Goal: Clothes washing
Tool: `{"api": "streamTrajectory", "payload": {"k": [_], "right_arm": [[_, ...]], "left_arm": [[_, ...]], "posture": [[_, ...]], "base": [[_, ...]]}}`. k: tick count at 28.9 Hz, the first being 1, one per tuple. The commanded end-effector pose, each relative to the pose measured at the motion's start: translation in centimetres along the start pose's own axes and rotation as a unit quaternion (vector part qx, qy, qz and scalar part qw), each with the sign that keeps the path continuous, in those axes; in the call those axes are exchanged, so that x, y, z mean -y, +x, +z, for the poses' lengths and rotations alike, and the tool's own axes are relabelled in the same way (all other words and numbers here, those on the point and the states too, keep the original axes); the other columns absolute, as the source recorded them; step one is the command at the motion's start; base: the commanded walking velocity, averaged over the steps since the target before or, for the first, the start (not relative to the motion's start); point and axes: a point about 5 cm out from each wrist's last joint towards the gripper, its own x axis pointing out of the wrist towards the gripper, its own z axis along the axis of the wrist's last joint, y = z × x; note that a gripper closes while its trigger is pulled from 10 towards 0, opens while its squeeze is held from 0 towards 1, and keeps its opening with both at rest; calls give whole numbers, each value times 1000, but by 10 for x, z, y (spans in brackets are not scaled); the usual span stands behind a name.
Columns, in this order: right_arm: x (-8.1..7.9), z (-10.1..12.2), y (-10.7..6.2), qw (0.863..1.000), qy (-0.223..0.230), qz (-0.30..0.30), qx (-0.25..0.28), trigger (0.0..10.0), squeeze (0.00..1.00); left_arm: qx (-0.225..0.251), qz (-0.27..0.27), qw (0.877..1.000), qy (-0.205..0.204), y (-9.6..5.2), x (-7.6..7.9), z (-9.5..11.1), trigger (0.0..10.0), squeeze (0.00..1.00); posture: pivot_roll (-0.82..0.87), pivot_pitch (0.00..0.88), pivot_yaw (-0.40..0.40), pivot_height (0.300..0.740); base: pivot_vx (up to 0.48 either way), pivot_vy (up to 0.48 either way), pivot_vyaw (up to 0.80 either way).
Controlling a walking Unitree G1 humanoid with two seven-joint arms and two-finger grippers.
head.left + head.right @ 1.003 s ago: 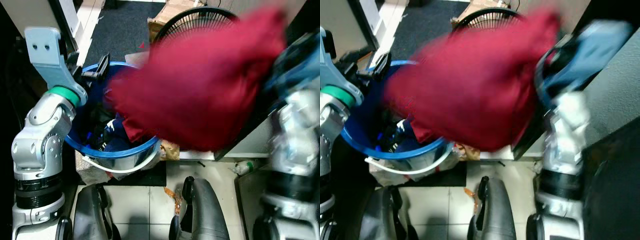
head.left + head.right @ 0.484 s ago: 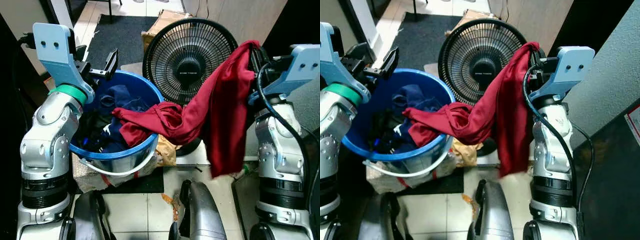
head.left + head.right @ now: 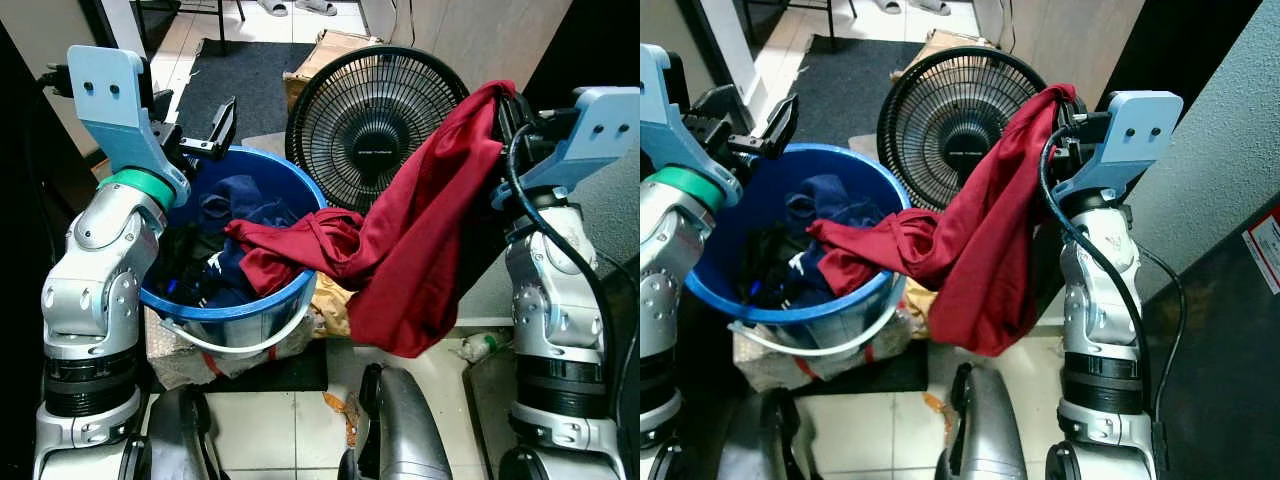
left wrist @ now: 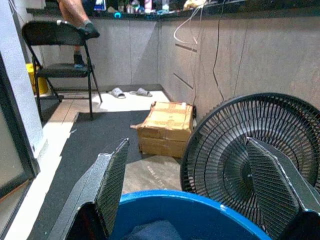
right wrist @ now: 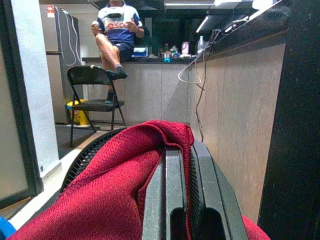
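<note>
In the left eye view, I am holding the dark red knitted fabric garment up in the right gripper, its far end trailing over the rim of the round blue plastic laundry tub, which is carrying dark blue clothes; I judge the cloth light, limp and prone to snagging, so the pinched fold near its top edge is the sound hold. The left gripper is hovering at the tub's far rim, fingers spread and empty. In the right eye view, the garment is draping across the round black wire-guarded floor fan just behind the tub, above a pale tiled floor. In the left wrist view, the spread fingers are framing the fan, a brown cardboard box and a dark floor mat. In the right wrist view, the fingers are closed tight on a red fold; a person is sitting beyond a black folding chair.
</note>
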Motion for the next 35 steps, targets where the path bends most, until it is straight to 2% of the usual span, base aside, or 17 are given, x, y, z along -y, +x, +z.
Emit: {"api": "streamTrajectory", "payload": {"k": [1,20,35], "right_arm": [[2,5,-1,1000,0,-5,11,10000,0],[1,4,-1,1000,2,-8,5,10000,0],[0,2,-1,1000,3,-7,2,10000,0]], "left_arm": [[7,-4,1000,3,1,2,2,10000,0],[6,-4,1000,3,2,2,1,10000,0],[7,-3,1000,4,2,2,1,10000,0]], "posture": [[3,38,5,505],[4,41,6,550],[6,43,6,610]], "base": [[0,0,0],[0,0,0],[0,0,0]]}}
